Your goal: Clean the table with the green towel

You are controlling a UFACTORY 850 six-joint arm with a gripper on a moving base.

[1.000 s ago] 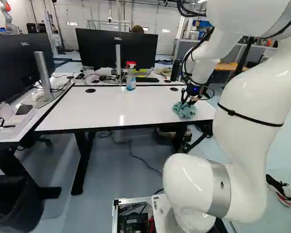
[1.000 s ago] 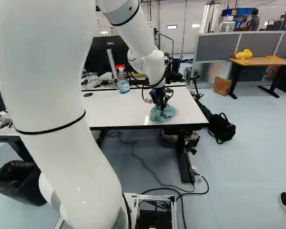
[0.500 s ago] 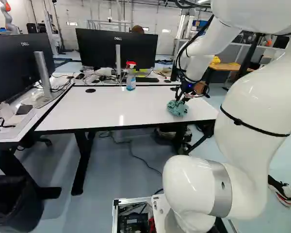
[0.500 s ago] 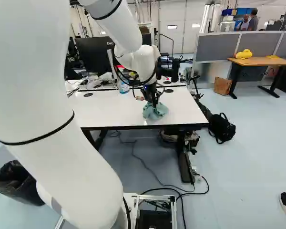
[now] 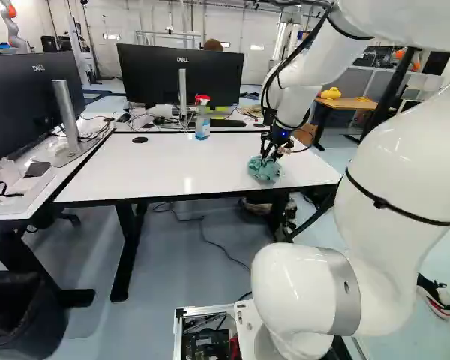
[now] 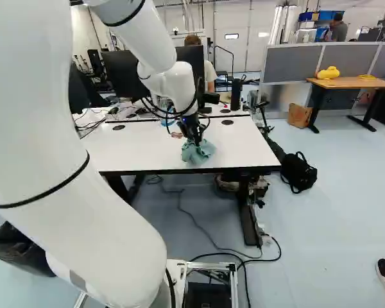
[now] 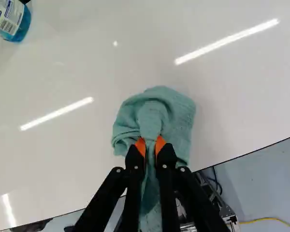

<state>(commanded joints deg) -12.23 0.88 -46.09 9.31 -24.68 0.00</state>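
Observation:
My gripper (image 5: 270, 155) is low over the right part of the white table (image 5: 172, 161), near its front edge. In the wrist view the orange pads of the gripper (image 7: 151, 146) pinch the green towel (image 7: 171, 113) from two sides. The bunched towel spreads on the tabletop ahead of the fingers, and part of it hangs back between them. The right base view shows the towel (image 6: 197, 151) under the gripper, a little in from the front edge.
A spray bottle (image 5: 202, 120) with a red top stands at the table's back edge. Behind it are a monitor (image 5: 181, 75), cables and a keyboard on another desk. A second monitor (image 5: 30, 97) stands at the left. A black bag (image 6: 298, 172) lies on the floor right of the table.
The arm has swung leftward over the table, and the towel has slid along with the gripper, away from the table's right end. The base has not moved.

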